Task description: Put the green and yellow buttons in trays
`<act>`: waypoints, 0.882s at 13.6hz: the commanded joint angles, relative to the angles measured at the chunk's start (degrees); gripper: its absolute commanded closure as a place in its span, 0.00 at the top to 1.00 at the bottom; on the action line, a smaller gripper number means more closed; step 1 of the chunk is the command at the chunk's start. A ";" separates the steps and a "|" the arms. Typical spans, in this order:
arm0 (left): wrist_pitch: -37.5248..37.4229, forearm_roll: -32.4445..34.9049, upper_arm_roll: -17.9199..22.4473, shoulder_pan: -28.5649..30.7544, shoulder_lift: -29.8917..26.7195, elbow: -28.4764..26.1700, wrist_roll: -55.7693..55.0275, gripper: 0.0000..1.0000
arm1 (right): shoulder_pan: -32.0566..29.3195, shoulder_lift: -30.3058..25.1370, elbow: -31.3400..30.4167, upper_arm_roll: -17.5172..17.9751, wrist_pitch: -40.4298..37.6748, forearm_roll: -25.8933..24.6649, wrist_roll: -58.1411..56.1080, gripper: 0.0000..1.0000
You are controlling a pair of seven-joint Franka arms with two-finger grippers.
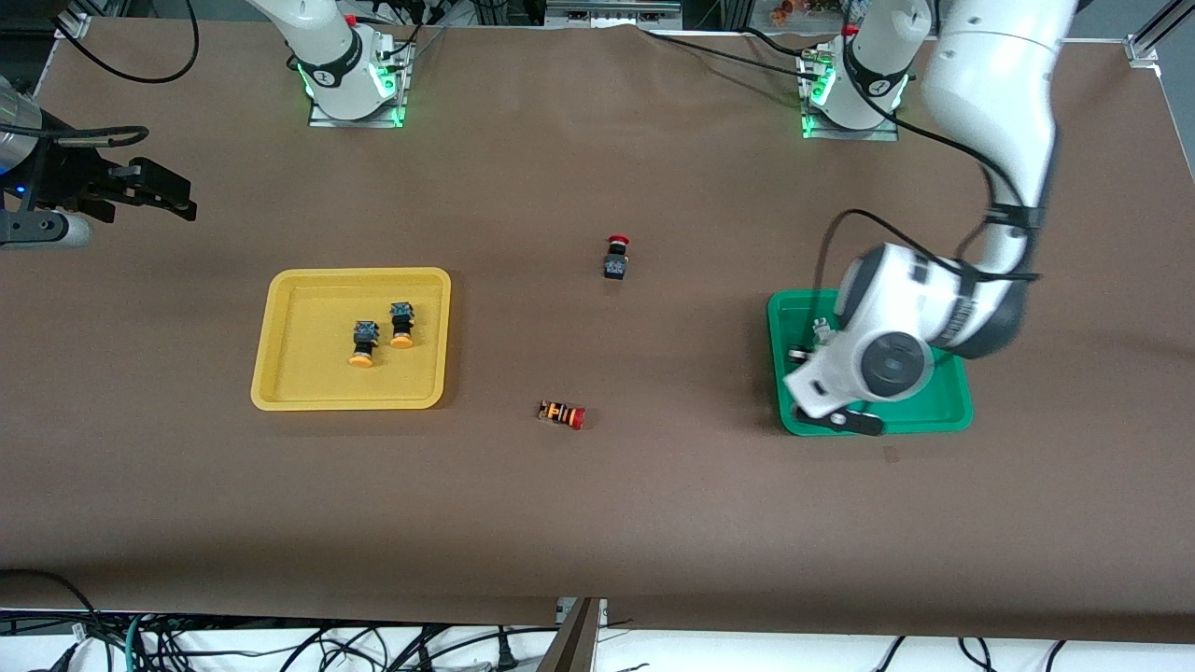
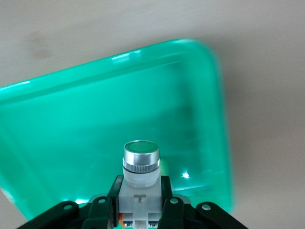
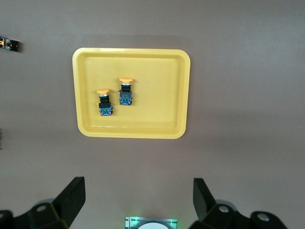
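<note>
My left gripper (image 1: 810,343) is shut on a whitish-grey button with a green cap (image 2: 140,164) and holds it just over the green tray (image 1: 782,322), which fills the left wrist view (image 2: 95,109). I see no second green button. Two black buttons with orange-yellow caps (image 1: 364,342) (image 1: 401,325) lie side by side in the yellow tray (image 1: 280,373); they also show in the right wrist view (image 3: 105,101) (image 3: 125,91) with that tray (image 3: 176,95). My right gripper (image 1: 163,196) is open, empty and waits high over the right arm's end of the table (image 3: 138,200).
A black switch with a red cap (image 1: 616,257) stands on the table between the trays. An orange-striped switch with a red cap (image 1: 562,413) lies nearer the front camera. Both arm bases (image 1: 355,84) (image 1: 854,93) stand along the table's edge.
</note>
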 commanded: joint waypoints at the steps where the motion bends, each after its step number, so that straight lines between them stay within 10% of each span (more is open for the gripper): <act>1: 2.48 2.12 -0.95 3.66 0.64 -4.17 3.03 0.00 | -0.03 0.85 1.16 -0.04 -1.05 -0.57 -1.37 1.00; 3: 9.32 2.12 -0.86 5.85 0.64 -9.09 2.68 0.00 | -0.03 0.85 1.24 -0.04 -1.05 -0.83 -1.28 1.00; 4: 10.48 2.12 -0.86 7.09 0.64 -9.72 2.68 0.17 | -0.03 0.85 1.25 -0.04 -0.96 -0.84 -1.28 1.00; 5: 10.41 2.12 -0.86 7.27 0.38 -9.55 2.33 0.99 | -0.12 0.85 1.25 -0.04 -0.87 -0.75 -1.37 1.00; 12: 0.23 1.41 -1.39 7.45 -13.40 -2.89 2.06 1.00 | 0.05 1.11 1.25 0.05 -0.78 -0.66 -0.84 1.00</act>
